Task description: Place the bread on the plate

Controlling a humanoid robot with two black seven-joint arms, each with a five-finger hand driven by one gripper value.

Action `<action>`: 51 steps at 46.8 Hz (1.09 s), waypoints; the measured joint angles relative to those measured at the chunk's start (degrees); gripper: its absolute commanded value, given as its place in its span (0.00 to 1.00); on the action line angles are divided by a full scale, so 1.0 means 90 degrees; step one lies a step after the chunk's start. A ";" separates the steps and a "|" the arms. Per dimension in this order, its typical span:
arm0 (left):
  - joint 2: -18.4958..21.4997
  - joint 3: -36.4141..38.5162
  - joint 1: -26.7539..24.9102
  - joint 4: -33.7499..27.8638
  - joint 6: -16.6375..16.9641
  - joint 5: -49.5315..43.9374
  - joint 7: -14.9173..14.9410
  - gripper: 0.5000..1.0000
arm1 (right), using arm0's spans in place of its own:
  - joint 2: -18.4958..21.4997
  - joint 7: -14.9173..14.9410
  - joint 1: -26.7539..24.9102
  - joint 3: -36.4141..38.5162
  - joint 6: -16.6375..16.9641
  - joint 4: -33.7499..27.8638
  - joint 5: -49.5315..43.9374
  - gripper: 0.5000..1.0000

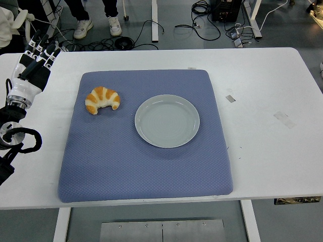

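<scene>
A golden croissant (102, 100) lies on the left part of a blue mat (146, 166). To its right, near the mat's middle, sits an empty pale grey plate (167, 121). My left hand (36, 56) is over the table's far left edge, well left of the croissant, with its fingers straight and spread, holding nothing. The right arm does not show.
The mat covers part of the white table (267, 101). Small bits of tape (230, 98) lie on the table right of the mat. A person's feet in sneakers (83, 27) and cables (131, 40) are on the floor beyond the far edge.
</scene>
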 measured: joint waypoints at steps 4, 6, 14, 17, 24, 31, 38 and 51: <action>0.0044 -0.0007 -0.0001 0.0000 -0.0016 -0.0037 0.0000 0.97 | 0.0000 0.0000 0.0000 -0.0001 0.0000 0.0001 0.0000 1.00; 0.0044 -0.0007 -0.0013 0.0000 -0.0017 -0.0045 0.0001 0.97 | 0.0000 -0.0001 -0.0001 -0.0002 0.0000 0.0000 0.0000 1.00; 0.0107 -0.0019 -0.0040 -0.0003 -0.0258 -0.0061 0.0010 0.97 | 0.0000 -0.0001 -0.0005 -0.0003 0.0000 -0.0004 0.0000 1.00; 0.0155 -0.0049 -0.0040 -0.0005 -0.0618 -0.0062 0.0010 0.97 | 0.0000 0.0000 -0.0002 -0.0004 0.0000 -0.0003 0.0000 1.00; 0.0219 -0.0104 -0.0075 0.0002 -0.0892 -0.0059 0.0010 0.97 | 0.0000 0.0000 0.0001 -0.0004 0.0000 -0.0001 0.0000 1.00; 0.0324 -0.0025 -0.0173 0.0053 -0.0704 0.0013 0.0017 0.97 | 0.0000 0.0000 -0.0004 -0.0004 0.0000 -0.0001 0.0000 1.00; 0.0327 0.0098 -0.0224 0.0060 -0.0605 0.0047 0.0027 0.97 | 0.0000 -0.0001 -0.0004 -0.0003 0.0000 0.0000 0.0000 1.00; 0.0416 0.0260 -0.0194 0.0061 -0.0613 0.0076 0.0077 0.97 | 0.0000 -0.0001 -0.0005 -0.0002 0.0000 -0.0003 0.0000 1.00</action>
